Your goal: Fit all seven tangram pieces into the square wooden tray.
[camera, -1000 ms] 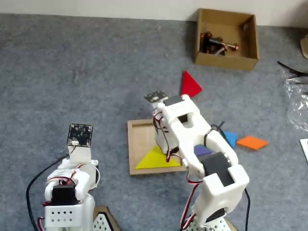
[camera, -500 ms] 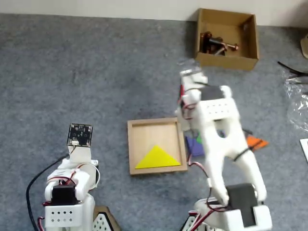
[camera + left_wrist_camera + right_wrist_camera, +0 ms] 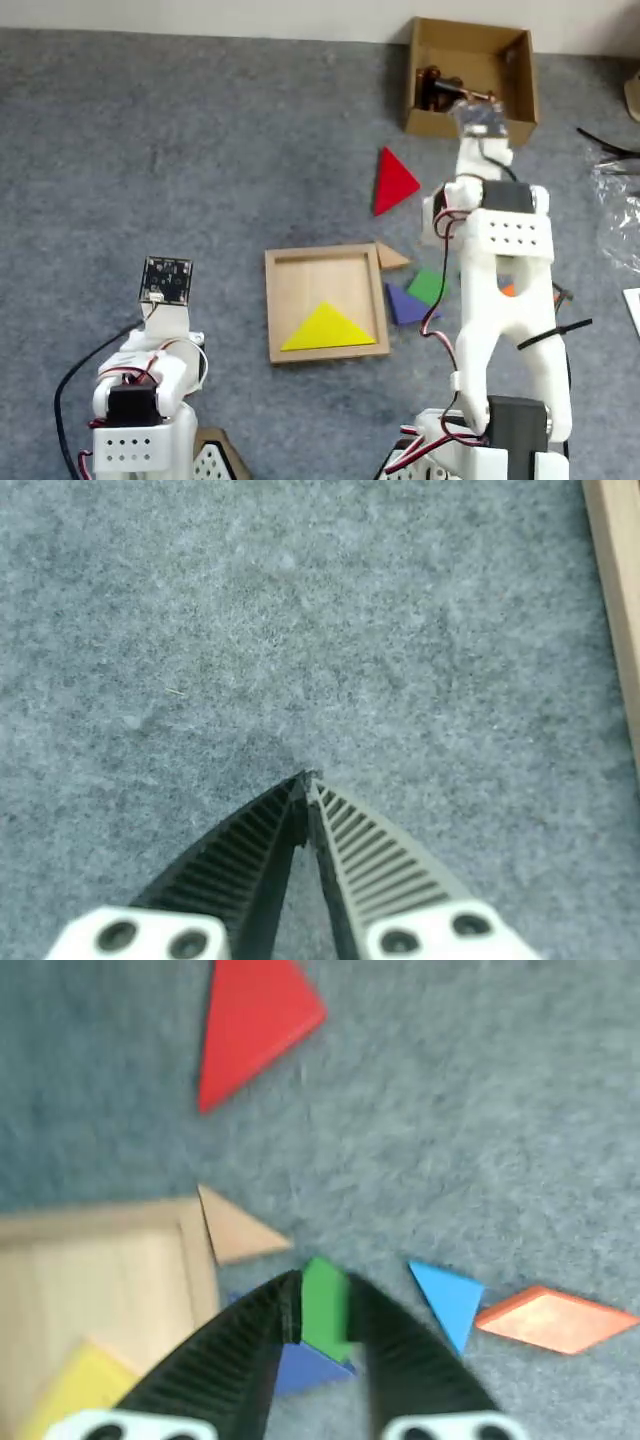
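Observation:
The square wooden tray (image 3: 300,275) lies mid-table with a yellow triangle (image 3: 325,328) inside. Right of it are a tan triangle (image 3: 392,257), a green square (image 3: 428,287) and a purple triangle (image 3: 405,303); a red triangle (image 3: 393,182) lies farther back. My right arm (image 3: 495,250) stretches forward to the right of these loose pieces. My right gripper (image 3: 322,1302) is open above the green square (image 3: 325,1310), holding nothing, with a blue triangle (image 3: 448,1298) and an orange parallelogram (image 3: 553,1320) beside it. My left gripper (image 3: 305,777) is shut over bare carpet, beside the tray edge (image 3: 615,610).
A cardboard box (image 3: 470,80) with small metal parts stands at the back right, just beyond the right arm's wrist. Clear plastic and cables lie at the right edge (image 3: 615,200). The left arm (image 3: 150,385) sits folded at the front left.
The right arm has swung off the tray, rightward and away toward the box, uncovering the tray and the tan, green and purple pieces. The left arm has not moved.

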`<state>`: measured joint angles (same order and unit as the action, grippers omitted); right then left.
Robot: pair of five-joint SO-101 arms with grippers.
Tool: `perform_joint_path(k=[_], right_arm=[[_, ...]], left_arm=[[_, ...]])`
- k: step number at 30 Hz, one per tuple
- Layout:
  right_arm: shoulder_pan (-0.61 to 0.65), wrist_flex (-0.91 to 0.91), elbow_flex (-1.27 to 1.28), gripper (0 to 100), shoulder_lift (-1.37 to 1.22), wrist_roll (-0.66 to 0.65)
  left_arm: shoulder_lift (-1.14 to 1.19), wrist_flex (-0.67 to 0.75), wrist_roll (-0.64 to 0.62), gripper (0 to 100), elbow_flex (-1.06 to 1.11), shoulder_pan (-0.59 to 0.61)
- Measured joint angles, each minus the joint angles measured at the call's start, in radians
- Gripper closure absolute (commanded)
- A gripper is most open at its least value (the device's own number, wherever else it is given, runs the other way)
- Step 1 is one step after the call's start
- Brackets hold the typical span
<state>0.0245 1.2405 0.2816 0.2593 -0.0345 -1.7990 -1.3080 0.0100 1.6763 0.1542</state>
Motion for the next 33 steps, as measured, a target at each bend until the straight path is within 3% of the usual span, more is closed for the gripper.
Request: perform_joint_path(k=[9,19,25,33], right_arm=[[0.071,0.003,-0.216,76.4,-0.1,0.044],[0.146,0.12,-0.729,76.4,-0.534,0.057],[0.157,0.124,-0.997,76.4,-0.813,0.15],[0.16,0.124,-1.402,76.4,-1.221,0.167]], left_arm=[[0.0,0.0,0.0,99,0.0,0.0],[0.0,0.0,0.0,99,0.0,0.0],[0.0,0.0,0.0,99,0.0,0.0],[0.0,0.0,0.0,99,0.0,0.0]])
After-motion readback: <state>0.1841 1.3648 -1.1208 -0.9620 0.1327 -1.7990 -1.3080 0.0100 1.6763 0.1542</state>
